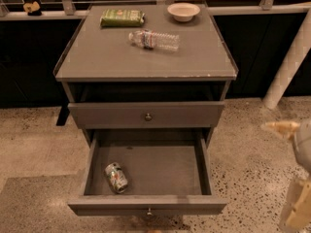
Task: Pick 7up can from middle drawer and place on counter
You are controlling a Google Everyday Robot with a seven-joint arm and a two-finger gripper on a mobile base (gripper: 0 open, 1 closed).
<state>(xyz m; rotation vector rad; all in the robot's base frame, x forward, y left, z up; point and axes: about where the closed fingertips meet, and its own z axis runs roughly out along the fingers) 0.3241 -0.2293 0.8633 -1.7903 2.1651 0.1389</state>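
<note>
Lying in middle drawer (184, 206), one 7up can (116, 177); jaws far right, state unclear.

Gripper (284, 128) — blurred, cut off right.

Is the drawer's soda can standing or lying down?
Lying down: the 7up can rests lengthwise on the middle drawer floor. Gripper: far right.

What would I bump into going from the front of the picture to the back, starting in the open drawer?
7up can in the middle drawer → closed drawer's knob → water bottle on the counter → bowl. The gripper is off at the right edge, near the front.
</note>
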